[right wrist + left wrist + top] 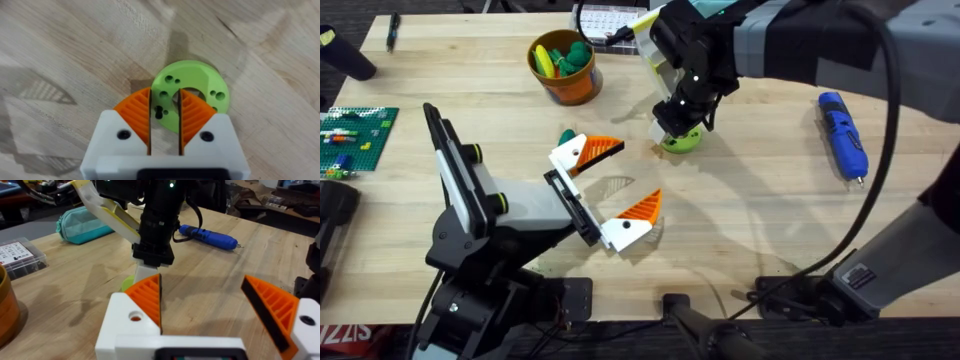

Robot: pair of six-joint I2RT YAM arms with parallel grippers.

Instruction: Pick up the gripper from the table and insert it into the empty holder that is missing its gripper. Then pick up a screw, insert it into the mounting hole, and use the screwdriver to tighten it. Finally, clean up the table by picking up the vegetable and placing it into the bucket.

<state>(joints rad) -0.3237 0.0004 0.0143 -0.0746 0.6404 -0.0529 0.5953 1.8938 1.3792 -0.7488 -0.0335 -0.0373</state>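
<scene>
The lime-green ring (680,138) (200,82) lies flat on the table (760,230). My right gripper (676,122) (165,107) points down onto it, open above its ring wall, one orange pad at the outer edge and the other over the centre hole. My left gripper (638,172) (202,280) hovers open and empty a short way in front of it; the ring (127,284) peeks out beside the left gripper's finger. The orange bucket (563,68) (7,310) stands at the back left. The blue screwdriver (842,132) (207,236) lies on the right. The loose gripper, holder and screw are out of view.
Green and yellow toy pieces fill the bucket. A small green piece (566,136) lies by my left gripper. A green brick plate (355,135) sits at the left edge. At the back are a teal pouch (82,222), a clear parts box (17,255) and a white-yellow part (107,210).
</scene>
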